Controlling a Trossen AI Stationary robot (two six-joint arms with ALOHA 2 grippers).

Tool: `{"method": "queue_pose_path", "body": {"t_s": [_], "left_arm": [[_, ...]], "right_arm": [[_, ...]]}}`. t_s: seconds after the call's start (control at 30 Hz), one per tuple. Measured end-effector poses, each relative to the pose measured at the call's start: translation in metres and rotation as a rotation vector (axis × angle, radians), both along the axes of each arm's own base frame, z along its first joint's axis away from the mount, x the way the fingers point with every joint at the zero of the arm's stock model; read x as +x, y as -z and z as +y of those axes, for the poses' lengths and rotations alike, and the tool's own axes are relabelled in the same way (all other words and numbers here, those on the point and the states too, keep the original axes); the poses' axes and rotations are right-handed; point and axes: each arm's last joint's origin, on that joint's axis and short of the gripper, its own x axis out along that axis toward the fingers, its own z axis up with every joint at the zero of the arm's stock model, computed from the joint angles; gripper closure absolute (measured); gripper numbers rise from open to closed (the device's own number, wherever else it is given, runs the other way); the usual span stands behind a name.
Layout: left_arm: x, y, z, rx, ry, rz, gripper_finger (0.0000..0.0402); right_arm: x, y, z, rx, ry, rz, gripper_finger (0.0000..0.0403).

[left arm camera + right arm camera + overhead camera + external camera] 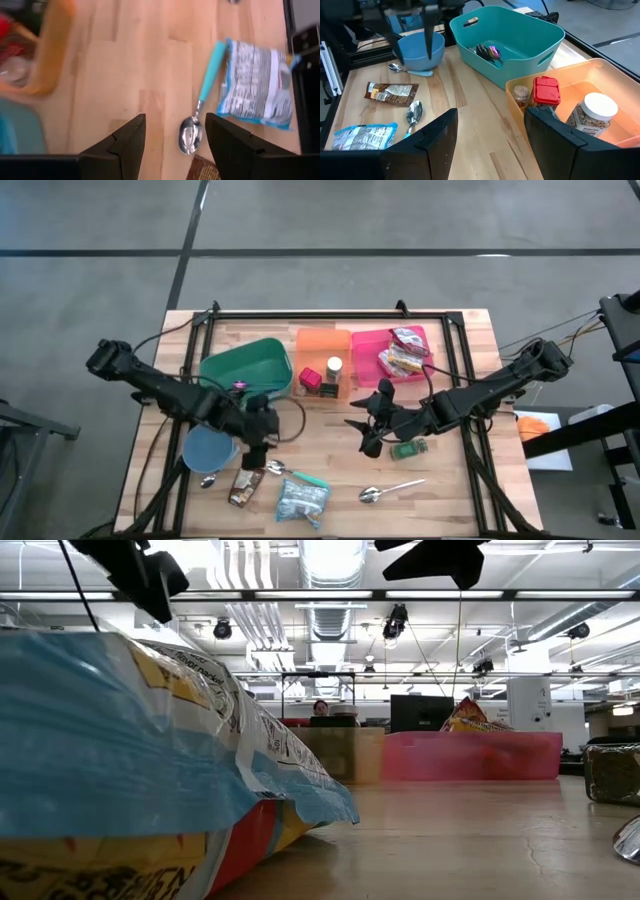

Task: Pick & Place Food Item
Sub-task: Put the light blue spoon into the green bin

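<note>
I have both arms over the table (450, 480) with nothing picked yet. My left gripper (172, 135) hangs with its fingers spread and empty above the teal-handled spoon (200, 117), on the side of the blue bowl (210, 448) that faces the table's middle. My right gripper (490, 132) is likewise spread and empty, hovering past the orange bin (322, 360) toward the front edge, just beside a small green jar (408, 448).

The food items I judge to be left lie loose: the blue-and-white snack bag (302, 498) and the brown bar (243, 486), both in front of the bowl near the table's front edge. The pink bin (385, 345) beside the orange one already holds snack packets (403, 352), and the orange bin holds jars (592, 112), so some sorting looks done. Which item is meant next I cannot tell; the grasp and the placing both remain.
</note>
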Motion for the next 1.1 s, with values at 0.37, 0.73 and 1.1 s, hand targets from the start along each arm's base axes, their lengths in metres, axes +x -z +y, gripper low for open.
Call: {"method": "queue_pose_path", "body": {"t_s": [0.37,0.73,1.1], "left_arm": [[0.027,0.062,-0.038,0.107,0.226,0.142,0.0194],[0.049,0.11,-0.06,0.173,0.421,0.129,0.0194],[0.054,0.13,-0.063,0.19,0.436,0.15,0.0194]], "right_arm": [[0.0,0.0,0.0,-0.003,-0.001,0.002,0.0177],[0.0,0.002,0.0,-0.006,-0.002,0.008,0.0177],[0.0,0.002,0.0,-0.006,-0.002,0.008,0.0177]]}}
